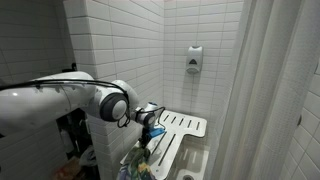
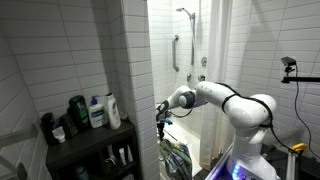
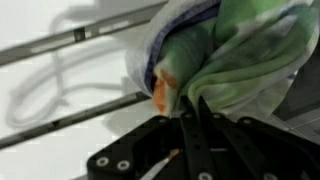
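in a white-tiled shower stall, the gripper [image 1: 150, 118], clamped on a green-and-white cloth [image 1: 138, 160] hanging just beside the slatted shower seat [image 1: 185, 124], seems mid-carry; the next move calls for a firm hold while clearing that seat.

White tiled walls [image 1: 110, 40]; wall soap dispenser [image 1: 194, 58]; pale shower curtain [image 1: 272, 90]; grab bar [image 2: 176, 50], shower head [image 2: 184, 12]; dark shelf [image 2: 92, 137] carrying bottles [image 2: 97, 112].

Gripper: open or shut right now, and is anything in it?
Gripper: shut, pinching the green and white cloth between its fingertips.
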`<state>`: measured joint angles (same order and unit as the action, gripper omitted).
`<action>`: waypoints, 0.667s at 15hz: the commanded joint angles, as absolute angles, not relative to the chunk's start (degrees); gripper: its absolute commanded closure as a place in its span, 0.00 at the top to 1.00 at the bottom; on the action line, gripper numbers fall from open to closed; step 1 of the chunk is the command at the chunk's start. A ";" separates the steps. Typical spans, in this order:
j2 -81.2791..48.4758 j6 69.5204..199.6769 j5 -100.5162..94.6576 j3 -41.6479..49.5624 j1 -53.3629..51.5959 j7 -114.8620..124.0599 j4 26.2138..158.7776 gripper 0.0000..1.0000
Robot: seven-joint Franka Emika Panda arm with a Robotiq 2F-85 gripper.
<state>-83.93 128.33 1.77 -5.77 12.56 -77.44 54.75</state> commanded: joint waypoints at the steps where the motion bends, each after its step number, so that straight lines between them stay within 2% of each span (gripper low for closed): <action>1: -83.94 128.97 4.93 -4.99 19.22 -75.13 54.40 0.02; 10: -83.95 129.70 12.10 -5.77 32.54 -76.00 54.83 0.02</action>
<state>-83.95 128.56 10.33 -4.93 30.83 -75.95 54.91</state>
